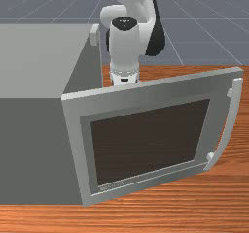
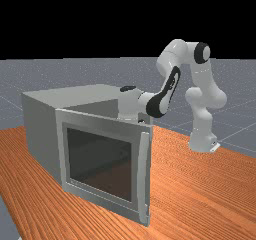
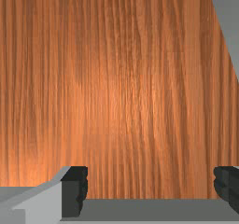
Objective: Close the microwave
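The microwave has its door open.
Behind the door in the front view, the tool hangs, fingers spread.

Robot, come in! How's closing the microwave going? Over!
Gripper open, holding nothing. Microwave door wide open, not closed yet. In the way: probably my own gripper, on the door's inner side. Over.
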`<state>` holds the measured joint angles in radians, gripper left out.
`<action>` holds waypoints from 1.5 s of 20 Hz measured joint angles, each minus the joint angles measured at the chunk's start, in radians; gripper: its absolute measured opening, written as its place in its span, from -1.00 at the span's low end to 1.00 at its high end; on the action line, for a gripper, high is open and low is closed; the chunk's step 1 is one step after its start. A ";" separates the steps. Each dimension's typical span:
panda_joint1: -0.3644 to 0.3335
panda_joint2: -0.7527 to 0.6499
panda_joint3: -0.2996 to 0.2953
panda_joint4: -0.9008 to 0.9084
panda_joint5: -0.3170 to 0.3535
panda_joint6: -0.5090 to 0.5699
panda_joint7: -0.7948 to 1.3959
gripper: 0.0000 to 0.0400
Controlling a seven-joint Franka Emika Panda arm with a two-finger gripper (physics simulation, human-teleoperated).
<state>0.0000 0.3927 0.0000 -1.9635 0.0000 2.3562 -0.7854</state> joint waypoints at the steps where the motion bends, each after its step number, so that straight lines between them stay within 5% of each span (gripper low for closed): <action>1: 0.000 0.000 0.000 0.000 0.000 0.000 0.000 0.22; 3: 0.000 0.000 0.000 0.000 0.000 0.000 0.000 -0.55; 5: 0.000 0.000 0.000 0.000 0.000 0.000 0.000 -0.83; 6: 0.001 -0.002 -0.001 0.000 0.001 -0.004 0.008 -0.12; 7: 0.001 -0.006 -0.002 0.001 0.001 -0.009 0.010 0.32; 10: 0.005 -0.029 -0.005 0.007 0.002 -0.043 0.033 0.85; 15: 0.004 -0.072 -0.004 0.027 0.002 -0.104 0.029 0.99; 30: 0.003 -0.190 -0.003 0.186 0.001 -0.383 0.019 1.00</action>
<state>0.0026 0.2030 -0.0028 -1.7776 0.0007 1.9733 -0.7662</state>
